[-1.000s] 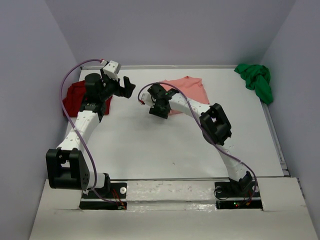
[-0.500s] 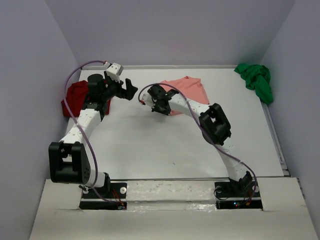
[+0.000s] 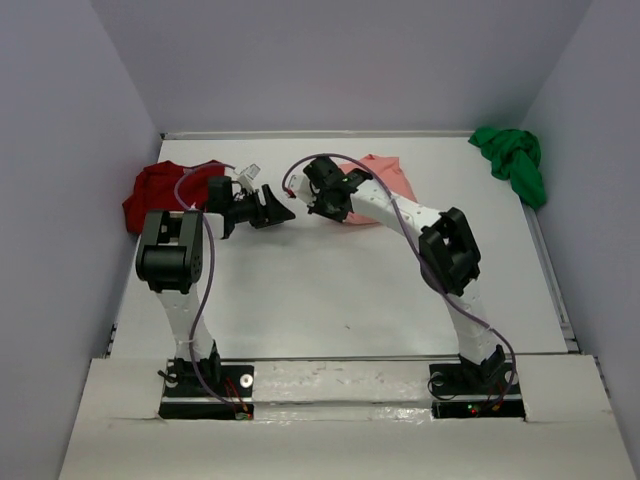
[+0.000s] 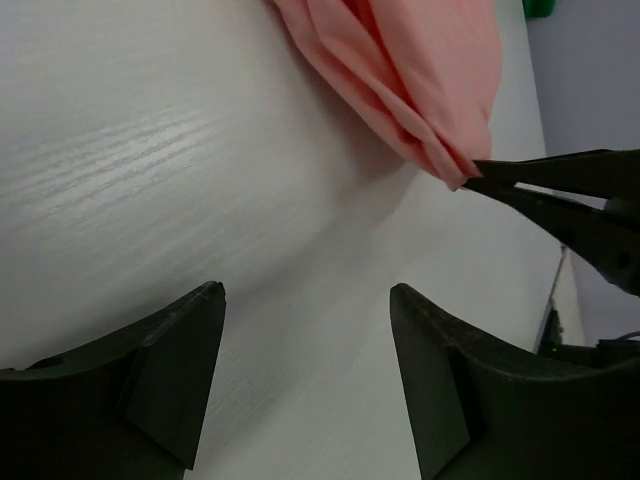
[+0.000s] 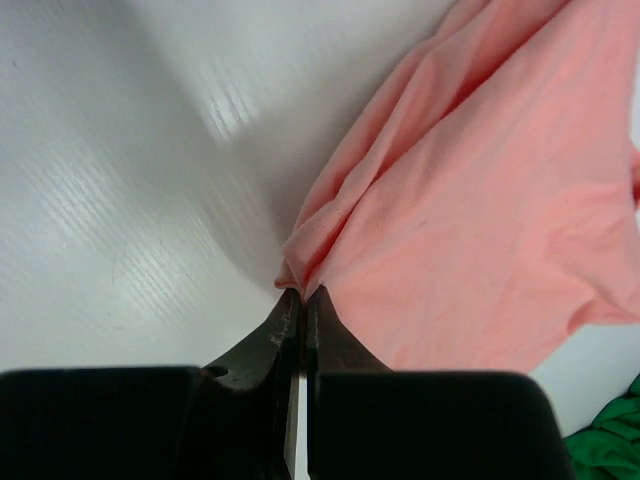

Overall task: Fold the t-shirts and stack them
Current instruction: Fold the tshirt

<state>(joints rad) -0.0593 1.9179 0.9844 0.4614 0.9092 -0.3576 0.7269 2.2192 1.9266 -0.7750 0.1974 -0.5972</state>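
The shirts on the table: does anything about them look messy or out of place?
Yes. The green shirt lies crumpled in the far right corner, and the dark red shirt is bunched at the far left edge. The pink shirt is rumpled, one edge pinched in the right hand. None is folded or stacked.

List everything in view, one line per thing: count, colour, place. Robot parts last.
pink t-shirt: one, salmon-pink, far middle of the table, rumpled.
red t-shirt: one, dark red, bunched at the far left edge.
green t-shirt: one, bright green, bunched in the far right corner.
table: one, white, under all three shirts.
left gripper: one, black, open, over bare table near the pink t-shirt's left edge.
right gripper: one, black, shut on the pink t-shirt's left edge.
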